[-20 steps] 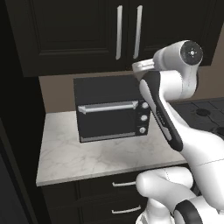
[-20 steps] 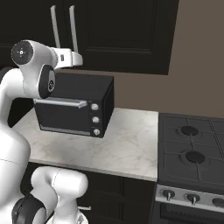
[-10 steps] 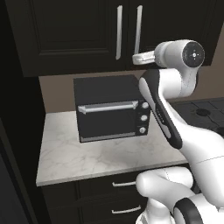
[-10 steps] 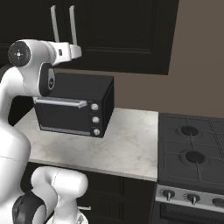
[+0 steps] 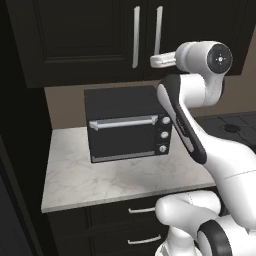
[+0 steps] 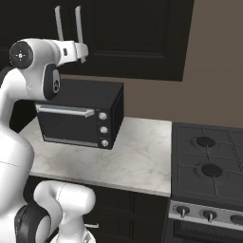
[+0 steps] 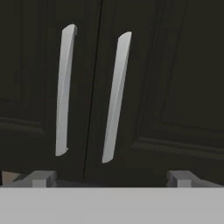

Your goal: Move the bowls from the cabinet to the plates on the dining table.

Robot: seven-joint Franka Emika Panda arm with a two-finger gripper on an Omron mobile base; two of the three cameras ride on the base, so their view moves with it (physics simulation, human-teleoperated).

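A black toaster oven (image 5: 129, 124) stands at the back edge of the marble desk (image 5: 100, 177). A black stove (image 6: 209, 166) adjoins the desk's right edge.

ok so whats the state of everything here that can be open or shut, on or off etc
cabinet: both doors shut, handles untouched
end effector: open, holding nothing, facing the two cabinet handles, short of them
toaster oven: door shut, upright on the counter
drawers under the counter: shut
stove: no flame at the burners, nothing on them
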